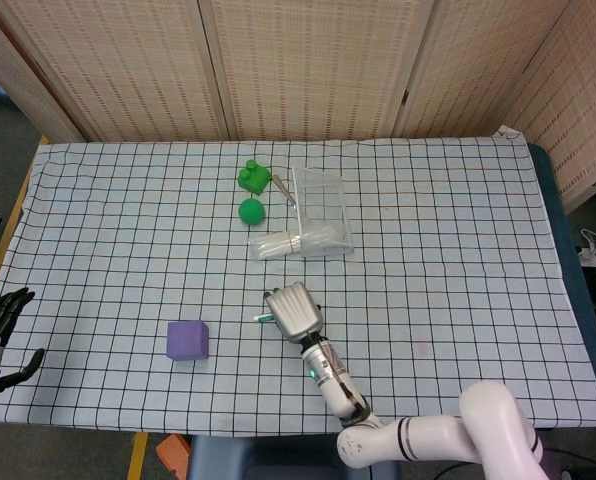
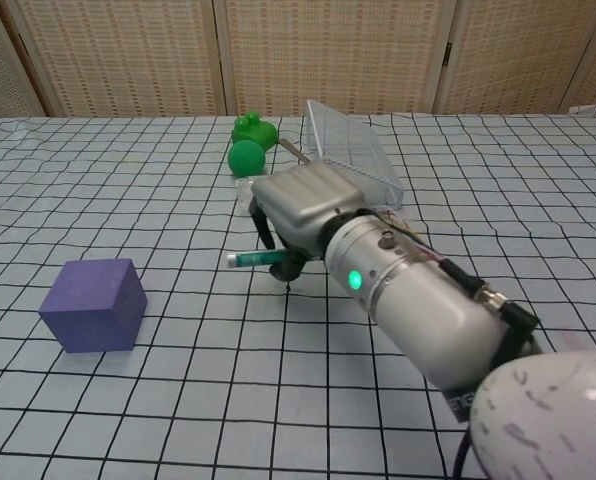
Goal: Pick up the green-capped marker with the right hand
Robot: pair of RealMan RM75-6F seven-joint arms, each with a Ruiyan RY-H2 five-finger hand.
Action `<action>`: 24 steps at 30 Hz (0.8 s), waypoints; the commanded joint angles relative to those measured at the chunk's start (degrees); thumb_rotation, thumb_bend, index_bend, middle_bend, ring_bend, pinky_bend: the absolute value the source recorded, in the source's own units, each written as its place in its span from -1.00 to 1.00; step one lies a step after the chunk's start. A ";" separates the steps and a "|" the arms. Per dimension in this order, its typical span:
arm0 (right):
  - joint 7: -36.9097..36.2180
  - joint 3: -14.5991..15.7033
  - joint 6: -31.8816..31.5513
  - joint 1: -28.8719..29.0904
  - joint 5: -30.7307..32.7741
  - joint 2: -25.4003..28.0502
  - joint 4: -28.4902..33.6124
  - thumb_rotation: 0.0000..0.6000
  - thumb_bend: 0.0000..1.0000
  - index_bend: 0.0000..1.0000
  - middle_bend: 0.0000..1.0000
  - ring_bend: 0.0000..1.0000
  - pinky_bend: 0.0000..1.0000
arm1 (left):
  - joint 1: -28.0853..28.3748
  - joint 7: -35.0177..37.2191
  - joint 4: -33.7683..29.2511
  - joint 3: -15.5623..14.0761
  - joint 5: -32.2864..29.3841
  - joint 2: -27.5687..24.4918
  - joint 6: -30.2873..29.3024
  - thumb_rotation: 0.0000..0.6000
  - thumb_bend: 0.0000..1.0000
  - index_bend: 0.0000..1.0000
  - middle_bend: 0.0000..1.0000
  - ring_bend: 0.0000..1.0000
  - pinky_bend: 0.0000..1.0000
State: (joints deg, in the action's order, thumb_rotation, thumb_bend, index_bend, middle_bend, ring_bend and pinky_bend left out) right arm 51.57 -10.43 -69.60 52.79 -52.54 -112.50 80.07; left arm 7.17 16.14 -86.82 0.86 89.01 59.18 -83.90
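My right hand (image 1: 293,310) (image 2: 308,205) grips the green-capped marker (image 1: 262,319) (image 2: 254,259). Only the marker's green end pokes out to the left of the curled fingers, lying roughly level. In the chest view the hand and marker appear raised off the checked cloth. The marker tip is well apart from the purple cube (image 1: 188,340) (image 2: 93,305) to its left. At the table's left edge in the head view, my left hand (image 1: 0,330) is dark, its fingers spread and holding nothing.
A green toy (image 1: 254,178) (image 2: 250,129) and a green ball (image 1: 251,211) (image 2: 245,157) lie at the back middle. Beside them is a clear plastic container (image 1: 323,205) (image 2: 363,165) with a clear tube (image 1: 283,245) in front of it.
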 commanded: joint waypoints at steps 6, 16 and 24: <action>-4.30 11.52 -9.26 -13.82 -6.50 17.01 8.38 1.00 -0.32 1.00 0.58 0.29 0.35 | 0.48 -3.07 -0.90 -0.22 -0.13 0.67 1.22 1.00 -0.20 -1.00 -1.00 -1.00 -0.67; -17.36 13.50 -4.31 -20.00 -9.14 19.26 -0.02 1.00 -0.33 0.43 0.21 0.06 0.28 | 0.54 -5.68 -1.67 -0.12 -0.62 1.33 1.46 1.00 -0.20 -1.00 -1.00 -1.00 -0.67; -20.97 13.41 1.65 -20.64 -10.88 22.26 1.79 1.00 -0.40 -0.99 -0.85 -0.84 -0.42 | 0.85 -5.95 -1.55 -0.04 -0.88 1.47 2.09 1.00 -0.20 -1.00 -1.00 -1.00 -0.67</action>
State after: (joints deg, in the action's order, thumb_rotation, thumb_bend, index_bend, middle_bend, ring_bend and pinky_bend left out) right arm 31.27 2.99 -68.54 32.43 -62.81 -90.92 81.23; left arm 8.03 10.19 -88.38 0.82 88.13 60.65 -81.80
